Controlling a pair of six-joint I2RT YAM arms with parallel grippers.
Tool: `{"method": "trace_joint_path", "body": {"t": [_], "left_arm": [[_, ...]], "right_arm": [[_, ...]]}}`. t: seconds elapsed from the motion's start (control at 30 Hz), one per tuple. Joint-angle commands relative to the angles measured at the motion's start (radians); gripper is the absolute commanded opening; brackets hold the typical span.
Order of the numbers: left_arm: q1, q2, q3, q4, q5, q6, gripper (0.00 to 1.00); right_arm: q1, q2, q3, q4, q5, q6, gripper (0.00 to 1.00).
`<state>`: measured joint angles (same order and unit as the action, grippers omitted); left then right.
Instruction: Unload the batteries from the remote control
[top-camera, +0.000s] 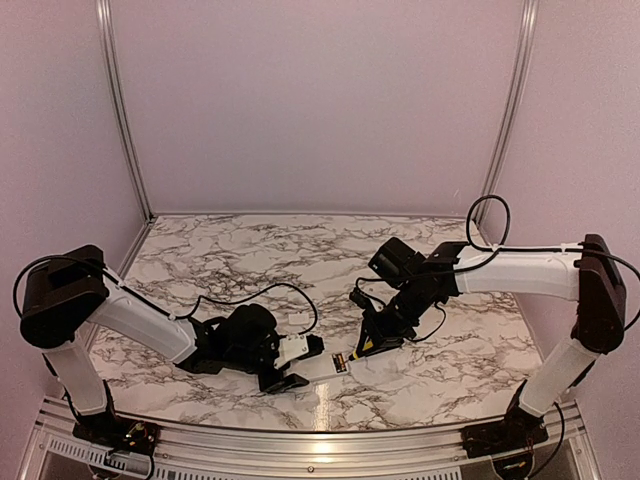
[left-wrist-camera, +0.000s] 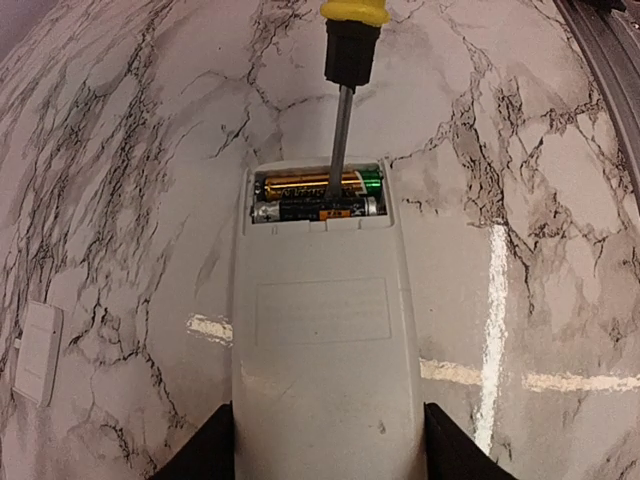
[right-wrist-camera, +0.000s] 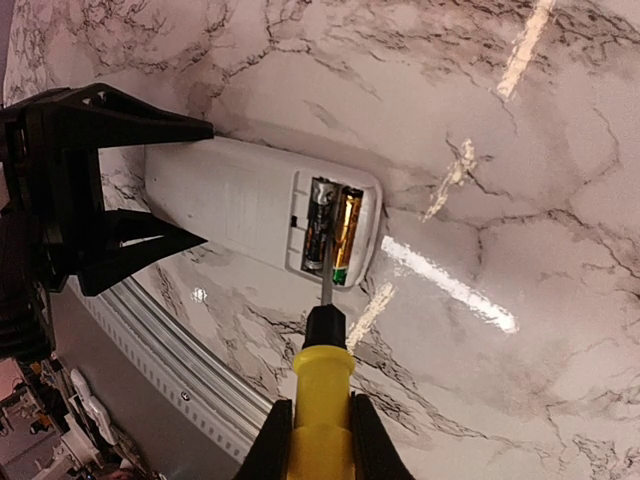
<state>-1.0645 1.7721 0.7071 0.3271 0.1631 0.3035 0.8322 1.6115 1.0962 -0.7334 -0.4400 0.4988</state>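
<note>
The white remote control (left-wrist-camera: 320, 340) lies back-up on the marble table, and my left gripper (left-wrist-camera: 328, 440) is shut on its near end. Its open recess holds two batteries (left-wrist-camera: 315, 197), one gold and green, one black. My right gripper (right-wrist-camera: 320, 440) is shut on a yellow-handled screwdriver (right-wrist-camera: 322, 390). The screwdriver's metal tip rests between the batteries (right-wrist-camera: 335, 235). In the top view the remote (top-camera: 322, 370) lies at the front centre between the left gripper (top-camera: 285, 370) and the right gripper (top-camera: 375, 335).
A small white battery cover (left-wrist-camera: 35, 352) lies on the table behind the remote. The table's metal front rail (right-wrist-camera: 190, 350) runs close beside the remote. A black cable (top-camera: 260, 292) loops behind the left arm.
</note>
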Motion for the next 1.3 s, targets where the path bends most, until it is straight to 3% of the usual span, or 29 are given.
{"method": "trace_joint_path", "body": {"t": [0.0, 0.53, 0.77, 1.27], "left_arm": [[-0.005, -0.039, -0.005, 0.173, -0.03, 0.046, 0.0], [-0.005, -0.074, -0.107, 0.344, -0.016, 0.168, 0.0], [-0.005, -0.077, -0.111, 0.366, -0.019, 0.186, 0.0], [-0.004, -0.111, -0.16, 0.472, -0.012, 0.204, 0.0]], "right_arm": [[0.008, 0.018, -0.01, 0.019, -0.046, -0.012, 0.0], [-0.022, -0.028, -0.055, 0.102, -0.116, -0.017, 0.0], [-0.022, -0.021, -0.003, 0.098, -0.045, 0.004, 0.0], [-0.045, -0.125, -0.135, 0.262, -0.355, -0.098, 0.0]]}}
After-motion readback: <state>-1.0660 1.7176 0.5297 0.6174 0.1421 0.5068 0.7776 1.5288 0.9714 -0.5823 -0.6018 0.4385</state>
